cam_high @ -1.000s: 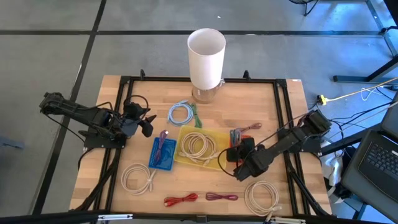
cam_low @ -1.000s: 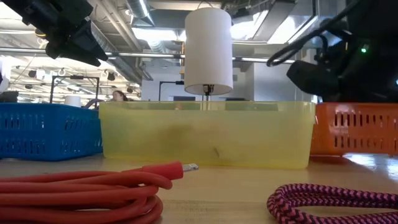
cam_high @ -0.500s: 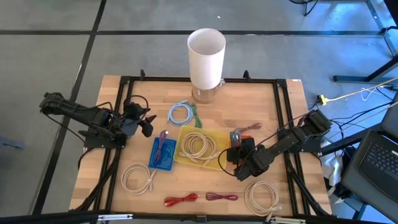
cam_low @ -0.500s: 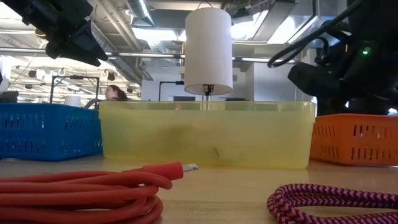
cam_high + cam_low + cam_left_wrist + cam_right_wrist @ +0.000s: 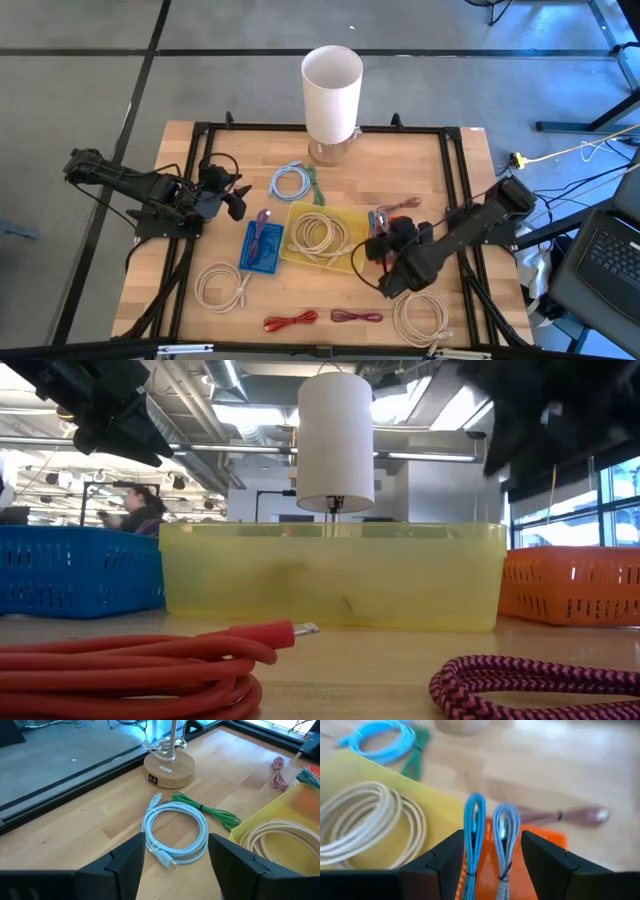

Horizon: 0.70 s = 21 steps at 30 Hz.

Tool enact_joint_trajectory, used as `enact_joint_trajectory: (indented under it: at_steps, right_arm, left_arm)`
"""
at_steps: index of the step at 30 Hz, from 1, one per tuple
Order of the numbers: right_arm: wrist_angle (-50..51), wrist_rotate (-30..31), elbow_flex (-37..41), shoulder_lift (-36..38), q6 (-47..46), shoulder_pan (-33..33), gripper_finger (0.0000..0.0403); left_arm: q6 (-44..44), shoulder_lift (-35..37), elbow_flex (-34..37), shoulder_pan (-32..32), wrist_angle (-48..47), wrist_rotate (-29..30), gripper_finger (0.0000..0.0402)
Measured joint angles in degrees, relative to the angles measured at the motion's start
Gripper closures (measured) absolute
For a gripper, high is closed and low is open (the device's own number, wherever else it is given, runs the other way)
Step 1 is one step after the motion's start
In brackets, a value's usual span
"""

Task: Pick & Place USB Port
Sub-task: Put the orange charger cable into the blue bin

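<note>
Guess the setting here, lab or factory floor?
Likely a robotics lab in an open industrial-style office: exposed ceiling ducts and strip lights, a person at a workstation behind the table, a laptop and trailing floor cables beside the wooden table.

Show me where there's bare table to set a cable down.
Free wood: right of the lamp, above the orange bin; also left of the lamp, above the blue cable. Crowded: the middle row of blue bin, yellow bin and right gripper; cable coils line the front edge.
</note>
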State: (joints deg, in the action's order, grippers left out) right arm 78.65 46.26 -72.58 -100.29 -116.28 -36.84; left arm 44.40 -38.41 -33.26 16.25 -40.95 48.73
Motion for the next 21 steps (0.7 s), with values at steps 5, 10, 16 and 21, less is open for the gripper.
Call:
enact_joint_trajectory:
  at_steps: [5,10,16,21]
  right_arm:
    - [9.15,4.84,-9.32,0.0,5.25,-2.44,0.0222]
    - [8.44,4.69,-17.38,0.02,22.25,-3.85,0.0234]
    - [4.96,3.23,-24.09,0.02,39.29,-4.48,0.0241]
    - [4.0,3.26,-26.66,0.07,47.03,-4.48,0.0243]
  left_arm:
    - [-0.06,0.0,0.0,0.0,0.0,-1.06,0.0192]
    - [-0.15,0.0,0.0,0.02,0.0,-1.97,0.0192]
    - [-0.36,0.01,0.0,0.01,0.0,-3.27,0.0192]
    - [-5.94,0.0,0.0,0.09,0.0,-14.53,0.0192]
